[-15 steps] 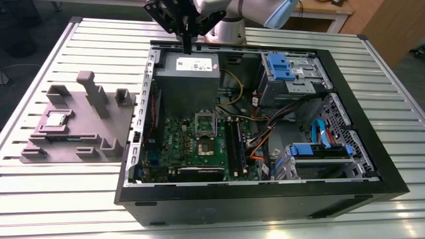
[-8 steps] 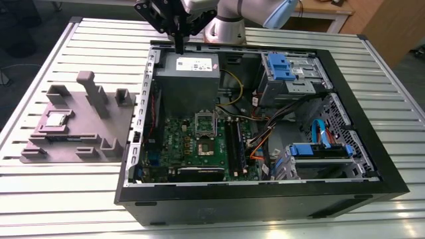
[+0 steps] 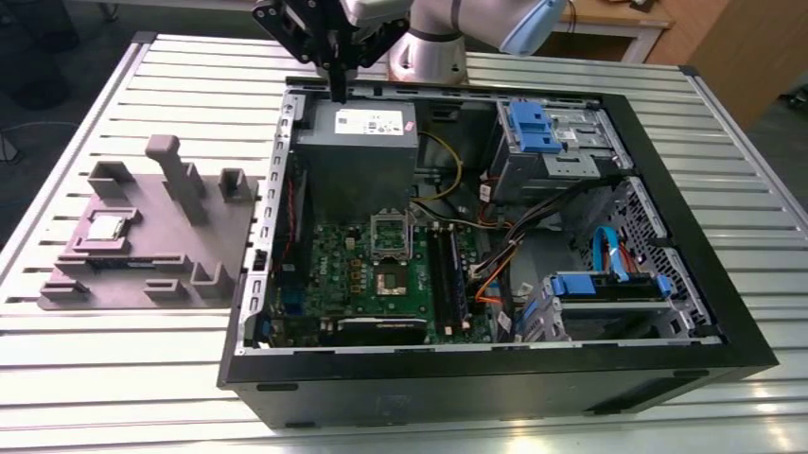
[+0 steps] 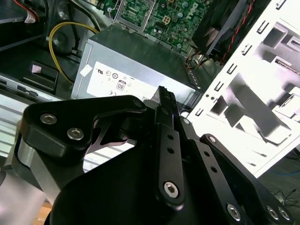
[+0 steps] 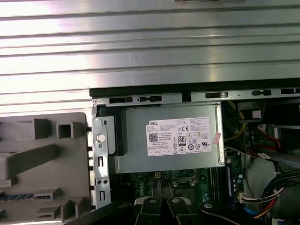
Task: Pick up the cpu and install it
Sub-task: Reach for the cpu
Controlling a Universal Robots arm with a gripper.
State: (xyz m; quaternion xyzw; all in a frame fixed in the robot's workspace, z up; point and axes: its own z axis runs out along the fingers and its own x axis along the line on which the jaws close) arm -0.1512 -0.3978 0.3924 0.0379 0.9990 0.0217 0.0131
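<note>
**Task stage: pick-up not yet begun.** The black gripper point(image 3: 341, 93) hangs above the far rim of the open black computer case point(image 3: 505, 383). Its fingers point(image 5: 150, 208) are drawn close together with nothing between them. Directly beneath the fingers sits the grey metal power-supply box with a white label point(image 5: 168, 138).

The cpu point(image 3: 108, 227), a small flat square chip with a silver top, lies well apart from the fingers, toward the exterior view's left. It is seated in a recess of the grey moulded parts holder point(image 3: 165, 279), which rests on the slatted metal desk point(image 3: 127, 378) beside the case.

Inside the case, nearer the exterior camera than the fingers, the green circuit board point(image 3: 335, 260) carries a square socket point(image 3: 389, 270). The socket's retaining frame appears raised and its seat appears unoccupied, though the detail there is too fine to be certain.

Judged from this arrangement, no part of the task is complete. The chip is ungrasped in its holder, so both the pick-up and the installation in the socket are outstanding.
</note>
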